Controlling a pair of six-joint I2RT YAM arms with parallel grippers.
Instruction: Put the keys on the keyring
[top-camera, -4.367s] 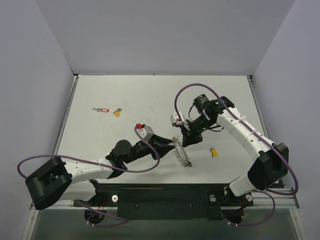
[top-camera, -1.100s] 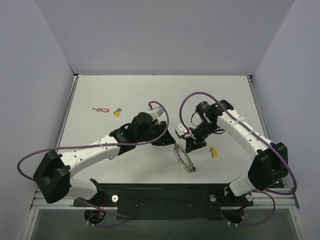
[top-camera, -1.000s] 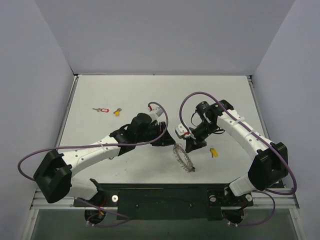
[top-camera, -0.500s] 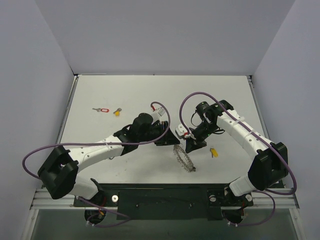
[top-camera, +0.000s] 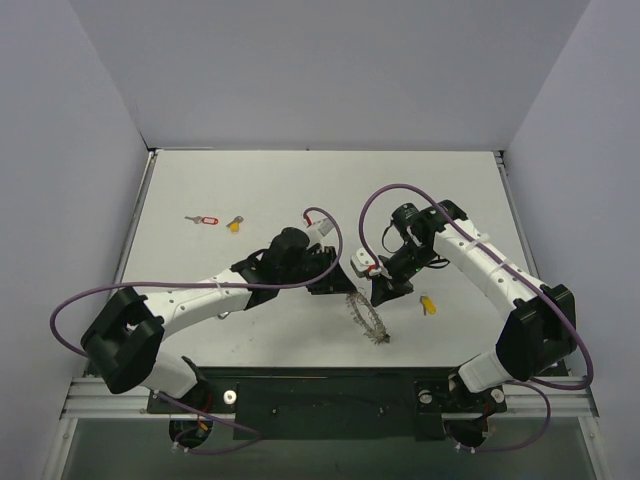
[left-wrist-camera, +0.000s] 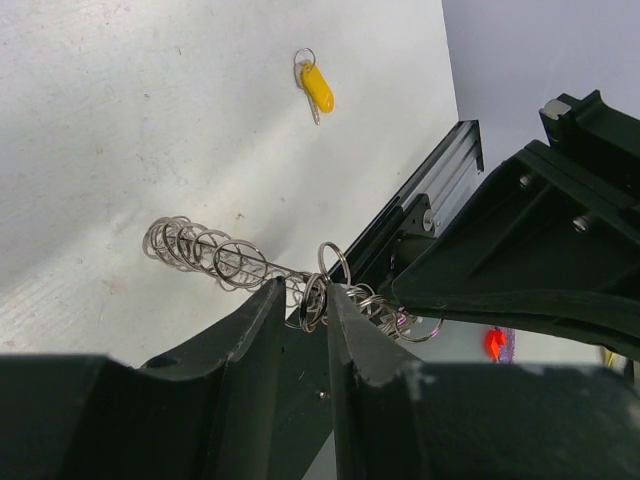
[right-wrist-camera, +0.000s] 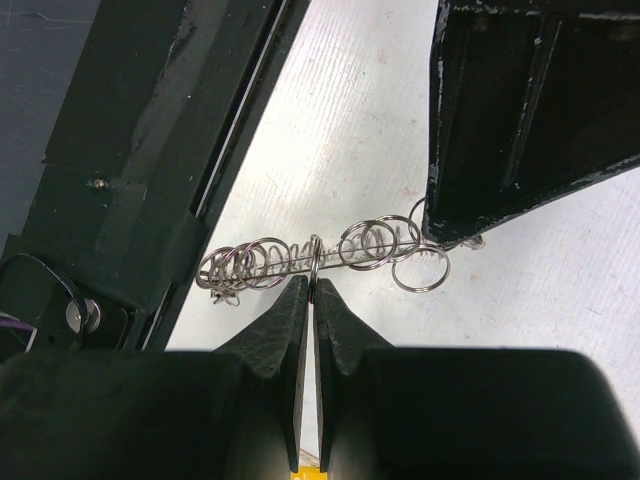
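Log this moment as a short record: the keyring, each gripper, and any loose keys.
keyring: a closed loop with many small rings on it, both grippers at it
left gripper: jaws narrowly apart with one small ring between them; not clearly clamped
right gripper: shut on a small ring of the keyring
keys on ring: none seen
near yellow key: loose on the table, just right of the right gripper
red-tagged key: loose, far left
far yellow key: loose, beside the red-tagged key
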